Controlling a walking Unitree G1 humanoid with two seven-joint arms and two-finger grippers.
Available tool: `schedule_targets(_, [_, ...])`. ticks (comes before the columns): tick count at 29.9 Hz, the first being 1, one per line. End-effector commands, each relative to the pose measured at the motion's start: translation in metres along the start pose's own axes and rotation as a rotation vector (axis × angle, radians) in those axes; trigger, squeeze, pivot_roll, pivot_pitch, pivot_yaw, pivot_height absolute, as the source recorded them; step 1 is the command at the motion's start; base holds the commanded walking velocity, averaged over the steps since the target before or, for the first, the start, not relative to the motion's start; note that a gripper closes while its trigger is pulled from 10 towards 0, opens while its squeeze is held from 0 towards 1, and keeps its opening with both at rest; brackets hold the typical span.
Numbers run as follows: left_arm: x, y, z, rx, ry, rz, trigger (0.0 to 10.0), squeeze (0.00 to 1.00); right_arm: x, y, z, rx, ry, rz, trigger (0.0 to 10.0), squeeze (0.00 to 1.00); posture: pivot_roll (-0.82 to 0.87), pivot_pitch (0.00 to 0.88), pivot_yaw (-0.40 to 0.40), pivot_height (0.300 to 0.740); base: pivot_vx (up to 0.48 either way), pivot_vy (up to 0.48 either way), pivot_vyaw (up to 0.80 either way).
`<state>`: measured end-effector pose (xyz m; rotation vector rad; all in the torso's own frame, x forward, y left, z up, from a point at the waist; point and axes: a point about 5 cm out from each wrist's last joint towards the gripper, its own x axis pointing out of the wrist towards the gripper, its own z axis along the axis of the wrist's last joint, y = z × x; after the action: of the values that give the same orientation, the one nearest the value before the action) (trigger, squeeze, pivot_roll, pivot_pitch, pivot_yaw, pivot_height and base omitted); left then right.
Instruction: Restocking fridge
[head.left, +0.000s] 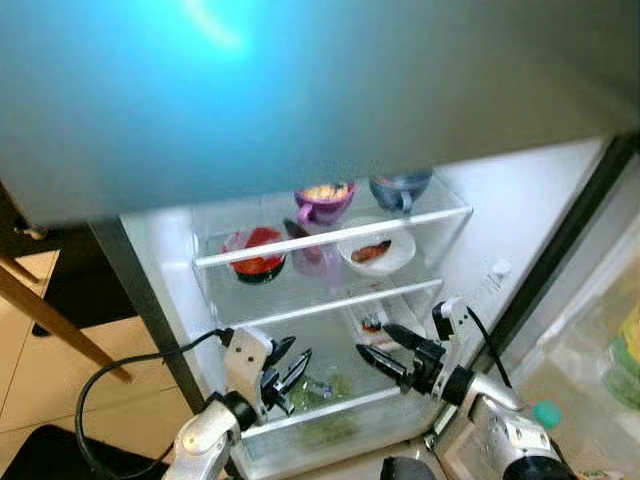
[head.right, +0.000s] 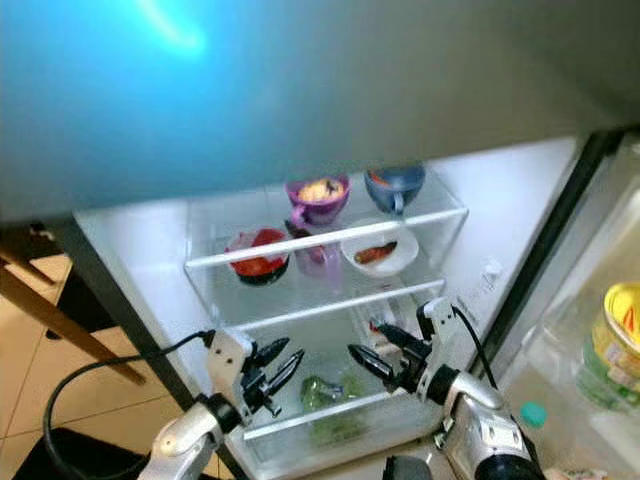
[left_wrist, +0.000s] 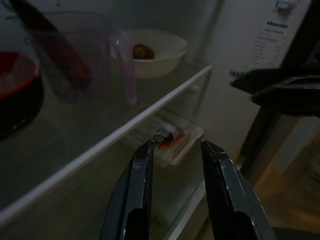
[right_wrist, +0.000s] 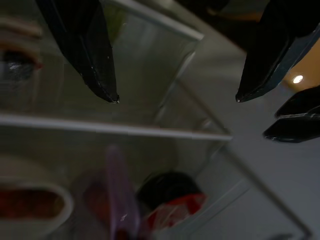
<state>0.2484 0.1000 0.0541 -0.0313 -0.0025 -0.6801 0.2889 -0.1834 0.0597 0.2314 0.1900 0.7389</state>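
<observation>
I'm looking into a home kitchen. An open fridge (head.left: 480, 230) stands before me, its white interior lit, with glass shelves (head.left: 320, 240) carrying everyday leftovers: a purple cup (head.left: 324, 203) with food, a blue cup (head.left: 400, 188), a white bowl (head.left: 378, 252) with a bit of food, and a dark bowl (head.left: 256, 255) of something red. Greens (head.right: 330, 392) lie in the clear bottom drawer. Door bins on the right hold a yellow-lidded container (head.right: 618, 330). Beside the fridge I see tan floor tiles (head.left: 40, 370) and a wooden furniture leg (head.left: 55, 325)
</observation>
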Motion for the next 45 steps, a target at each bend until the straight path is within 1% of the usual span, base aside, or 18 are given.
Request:
schedule_targets(1, [0.003,0.002,0.003,-0.005,-0.004,0.003,10.0,0.00,-0.002,-0.001,-0.006,0.003,0.022,-0.020,10.0,0.00,-0.03,0.044,0.012,0.629,0.000,0.000,0.00])
schedule_targets(12, [0.003,0.002,0.003,-0.005,0.006,-0.005,10.0,0.00,-0.002,-0.001,-0.006,0.022,0.010,-0.021,10.0,0.00,-0.03,0.044,0.012,0.629,0.000,0.000,0.00])
schedule_targets(15, [0.003,0.001,0.003,-0.004,0.008,-0.007,10.0,0.00,-0.002,0.000,-0.003,0.037,-0.017,0.007,10.0,0.00,-0.03,0.043,0.012,0.629,0.000,0.000,0.00])
schedule_targets(18, [0.004,0.001,0.003,-0.003,0.009,-0.011,10.0,0.00,-0.003,0.000,0.000,0.043,-0.043,0.025,10.0,0.00,-0.03,0.043,0.012,0.644,0.000,0.000,0.00])
schedule_targets(27, [0.004,0.000,0.002,-0.002,0.014,-0.015,10.0,0.00,-0.003,-0.001,0.000,0.039,-0.038,0.025,10.0,0.00,-0.03,0.042,0.010,0.678,0.000,0.000,0.00])
schedule_targets(32, [0.005,-0.001,0.002,-0.003,0.016,-0.022,10.0,0.00,-0.003,-0.001,0.000,0.040,-0.040,0.030,10.0,0.00,-0.03,0.041,0.011,0.708,0.000,0.000,0.00])
schedule_targets(35, [0.005,-0.002,0.002,-0.004,0.016,-0.027,10.0,0.00,-0.003,-0.001,0.000,0.041,-0.040,0.029,10.0,0.00,-0.03,0.042,0.012,0.713,0.000,0.000,0.00])
schedule_targets(37, [0.004,-0.004,0.001,-0.012,0.020,-0.049,10.0,0.00,-0.004,-0.001,-0.002,0.039,-0.032,0.019,10.0,0.00,-0.03,0.043,0.012,0.713,0.000,0.000,0.00])
schedule_targets(38, [0.003,-0.011,-0.001,-0.036,0.036,-0.108,10.0,0.00,-0.004,-0.001,-0.003,0.037,-0.020,0.011,10.0,0.00,-0.03,0.042,0.012,0.713,0.000,0.000,0.00])
schedule_targets(39, [0.003,-0.011,-0.001,-0.036,0.036,-0.108,10.0,0.00,-0.004,-0.001,-0.003,0.037,-0.020,0.011,10.0,0.00,-0.03,0.042,0.012,0.713,0.000,0.000,0.00])
schedule_targets(42, [-0.005,-0.030,-0.011,-0.060,0.095,-0.251,10.0,0.00,-0.004,-0.001,-0.004,0.038,-0.015,0.015,10.0,0.00,-0.03,0.040,0.014,0.713,0.000,0.000,0.00])
schedule_targets(43, [-0.005,-0.030,-0.011,-0.060,0.095,-0.251,10.0,0.00,-0.004,-0.001,-0.004,0.038,-0.015,0.015,10.0,0.00,-0.03,0.040,0.014,0.713,0.000,0.000,0.00])
schedule_targets(45, [-0.008,-0.035,-0.016,-0.058,0.120,-0.282,10.0,0.00,-0.004,0.000,-0.005,0.039,-0.018,0.019,10.0,0.00,-0.03,0.040,0.014,0.713,0.000,0.000,0.00])
